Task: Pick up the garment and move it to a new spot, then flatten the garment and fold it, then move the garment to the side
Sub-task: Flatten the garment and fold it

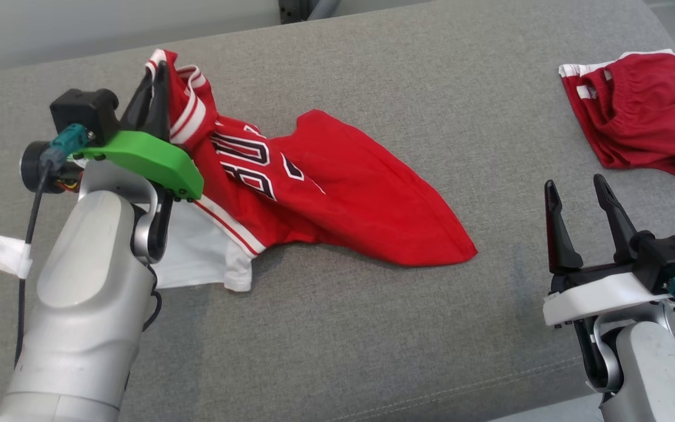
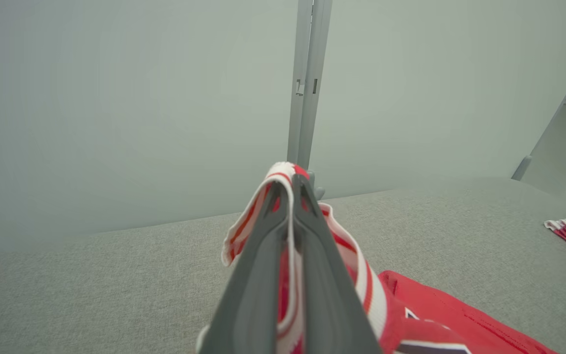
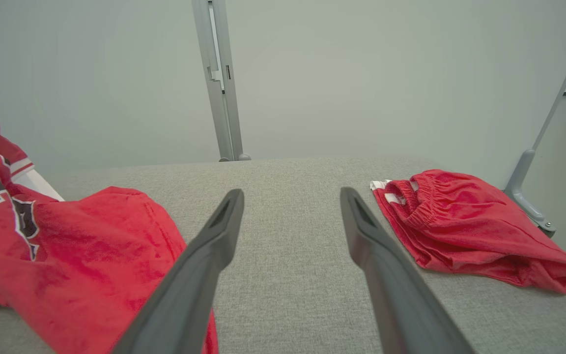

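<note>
Two long dark fingers of the left gripper (image 1: 157, 76) squeezed tight on the striped white-and-red edge of the crumpled red jersey with black-and-white numbers (image 1: 337, 193), up at ten o'clock. Held by that edge, likely so as to lift and carry it to a new spot; most of it lying in the middle. Right gripper (image 1: 575, 183) wide open, holding nothing, resting at three o'clock. Small red shorts with a white band (image 1: 642, 111) at two o'clock, well apart. Underneath, soft grey woven cushion top (image 1: 372, 340). Behind, plain pale wall (image 3: 361, 73) and grey metal post (image 3: 219, 83).
</note>
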Robot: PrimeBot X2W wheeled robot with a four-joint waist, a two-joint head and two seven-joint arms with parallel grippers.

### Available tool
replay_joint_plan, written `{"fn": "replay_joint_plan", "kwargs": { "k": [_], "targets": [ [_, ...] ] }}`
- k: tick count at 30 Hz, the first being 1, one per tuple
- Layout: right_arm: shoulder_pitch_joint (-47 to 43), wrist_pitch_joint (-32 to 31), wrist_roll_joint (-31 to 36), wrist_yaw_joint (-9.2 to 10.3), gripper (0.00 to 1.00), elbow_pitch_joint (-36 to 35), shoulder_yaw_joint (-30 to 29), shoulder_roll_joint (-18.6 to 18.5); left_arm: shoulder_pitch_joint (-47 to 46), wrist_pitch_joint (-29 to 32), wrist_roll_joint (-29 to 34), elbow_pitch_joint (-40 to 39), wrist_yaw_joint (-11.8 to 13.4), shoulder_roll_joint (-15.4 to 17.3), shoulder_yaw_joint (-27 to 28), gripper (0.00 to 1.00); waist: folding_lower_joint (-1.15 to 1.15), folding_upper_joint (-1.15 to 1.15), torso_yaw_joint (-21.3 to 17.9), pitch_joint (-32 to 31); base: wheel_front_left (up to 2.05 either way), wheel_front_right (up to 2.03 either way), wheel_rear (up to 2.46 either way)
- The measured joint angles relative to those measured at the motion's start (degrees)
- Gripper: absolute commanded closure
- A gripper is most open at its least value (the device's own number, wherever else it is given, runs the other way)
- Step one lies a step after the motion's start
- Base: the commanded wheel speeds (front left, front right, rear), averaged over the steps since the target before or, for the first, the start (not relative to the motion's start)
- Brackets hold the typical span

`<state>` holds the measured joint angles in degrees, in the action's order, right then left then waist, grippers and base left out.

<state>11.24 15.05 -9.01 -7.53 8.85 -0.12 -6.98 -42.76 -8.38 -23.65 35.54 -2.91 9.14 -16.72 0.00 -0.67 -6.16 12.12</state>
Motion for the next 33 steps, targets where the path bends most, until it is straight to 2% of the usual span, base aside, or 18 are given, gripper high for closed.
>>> {"fn": "replay_joint_plan", "kwargs": {
  "k": [4,10,11,12,13,14,19,26,33],
  "targets": [
    [1.29,0.00,-0.01,0.00,0.00,-0.53,1.54,0.92,-5.48,-4.06,0.42,6.81,1.29,0.00,1.31,1.00,0.00,0.00,-1.88,2.37,0.00,0.00,0.00],
    [2.31,0.00,0.00,0.00,0.00,-0.97,2.32,1.67,-9.21,-6.35,1.52,12.95,2.18,-0.45,2.60,1.00,0.00,0.00,-4.34,5.39,0.00,0.00,0.00],
    [2.33,0.00,0.00,0.00,0.00,-1.01,2.35,1.81,-9.54,-6.41,1.52,13.43,2.27,-0.60,3.01,0.76,0.00,0.00,-4.67,5.84,0.00,0.00,0.00],
    [2.36,0.00,0.00,0.00,0.00,-1.01,2.36,1.94,-9.77,-6.44,1.55,13.69,2.32,-0.66,3.34,0.76,0.00,0.00,-4.97,6.27,0.00,0.00,0.00],
    [2.39,0.00,0.00,0.00,0.00,-1.01,2.35,2.01,-9.88,-6.59,1.72,13.54,2.32,-0.66,3.76,0.34,0.00,0.00,-5.23,6.67,0.00,0.00,0.00],
    [2.44,0.00,0.02,0.00,0.00,-1.01,2.32,2.10,-9.90,-6.59,1.94,13.21,2.27,-0.64,4.19,0.00,0.00,0.00,-5.43,7.03,0.00,0.00,0.00],
    [2.39,0.00,0.16,0.00,0.00,-0.93,1.71,2.52,-9.32,-6.66,2.89,10.93,1.14,-0.93,6.10,0.00,0.00,0.00,-5.17,7.60,0.00,0.00,0.00],
    [1.48,0.00,0.25,0.00,0.00,0.10,1.23,2.63,-5.16,-6.73,3.04,6.67,-0.70,-0.65,9.58,0.00,0.01,0.00,-2.79,5.73,0.00,0.00,0.00],
    [-1.77,0.00,0.35,0.00,0.00,2.98,0.47,2.33,5.39,-6.75,3.10,-0.85,-1.87,-1.09,13.13,0.00,0.00,0.00,-0.45,2.26,0.00,0.00,0.00]
  ]
}}
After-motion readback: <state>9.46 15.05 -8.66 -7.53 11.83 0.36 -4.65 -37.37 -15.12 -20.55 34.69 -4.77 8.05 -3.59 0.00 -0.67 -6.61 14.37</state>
